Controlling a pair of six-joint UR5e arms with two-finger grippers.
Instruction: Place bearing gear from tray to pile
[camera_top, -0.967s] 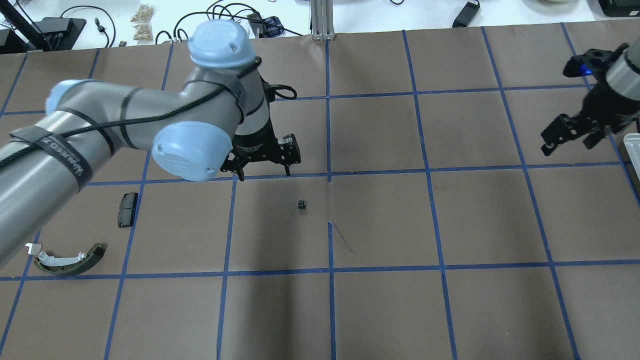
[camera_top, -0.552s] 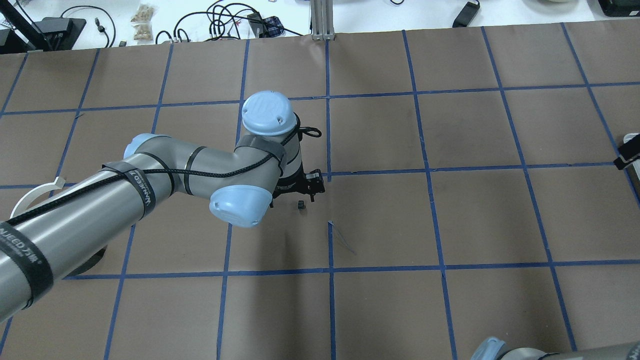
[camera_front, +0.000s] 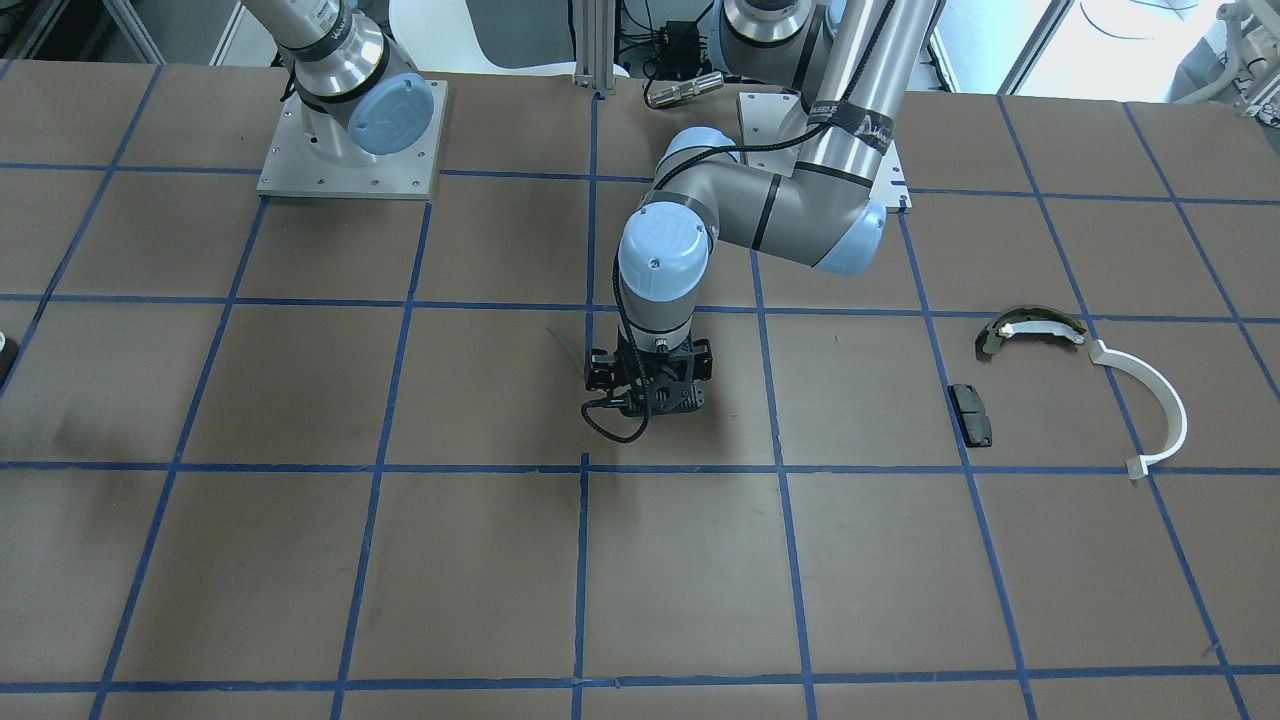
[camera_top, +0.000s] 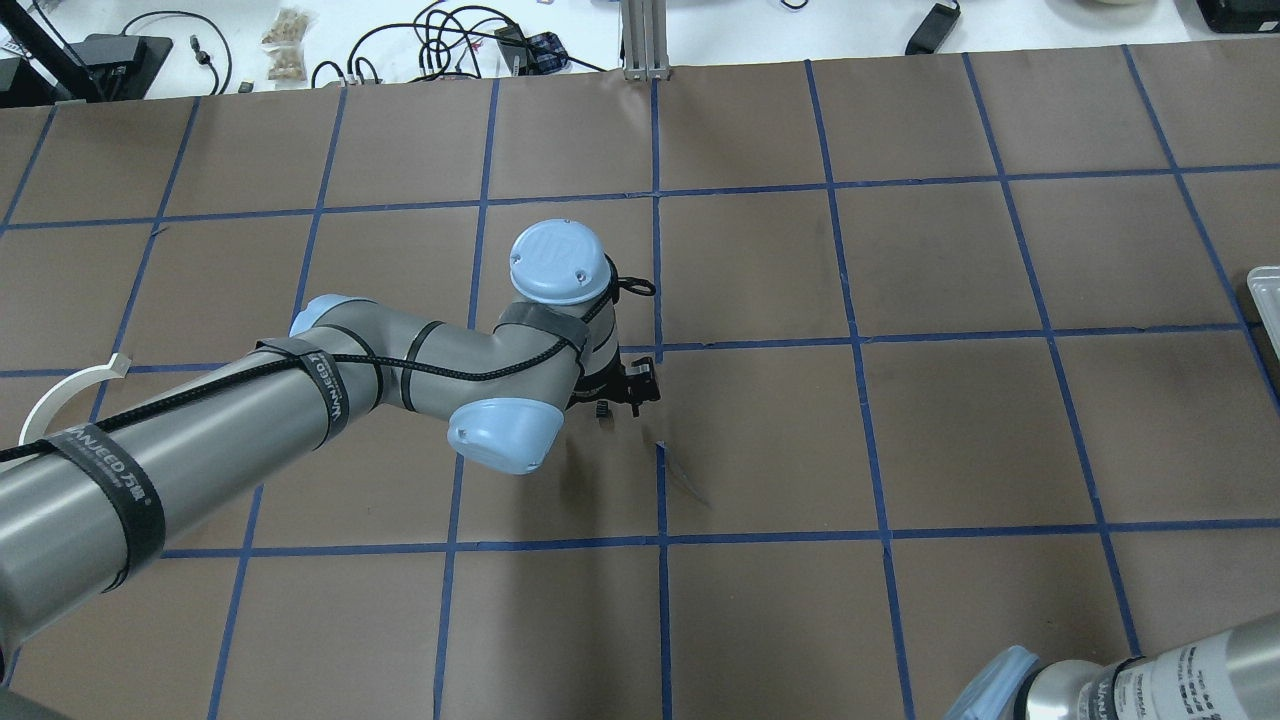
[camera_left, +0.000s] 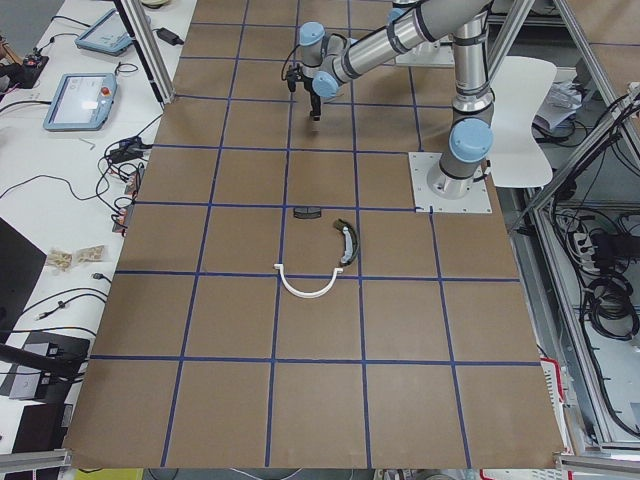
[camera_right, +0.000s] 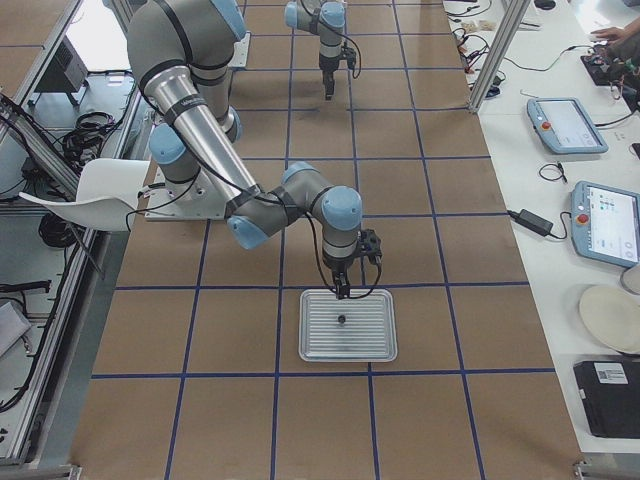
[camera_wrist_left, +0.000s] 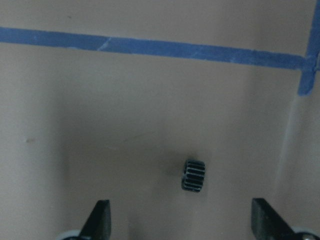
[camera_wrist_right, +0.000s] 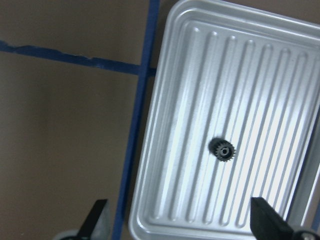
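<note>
A second ago the left gripper (camera_top: 612, 392) hung on the far side of the bearing gear (camera_top: 601, 409), clear of it. Now it has come down and nearer and stands right over the gear. The gear lies where it lay, on the table (camera_top: 900, 430) near its middle. The right gripper (camera_wrist_right: 180, 220) has left the overhead view, where only a piece of its arm shows at the near right corner.

The pile (camera_left: 348, 243) lies well to the left of the gear. The front view shows its brake shoe (camera_front: 1030, 325), black pad (camera_front: 971, 414) and white arc (camera_front: 1160, 400). In the overhead view the left arm (camera_top: 250, 420) covers shoe and pad and leaves only one end of the arc. From the front, the gripper's body hides the gear. The tray (camera_top: 1262, 300) is cut off by the overhead view's right edge.

The left wrist view shows the fingers (camera_wrist_left: 100, 220) spread wide. The gear lies on the paper between them and slightly ahead, touching neither, so the claw holds nothing. The right claw is equally spread above the tray, where a second gear (camera_wrist_right: 222, 149) lies untouched.
</note>
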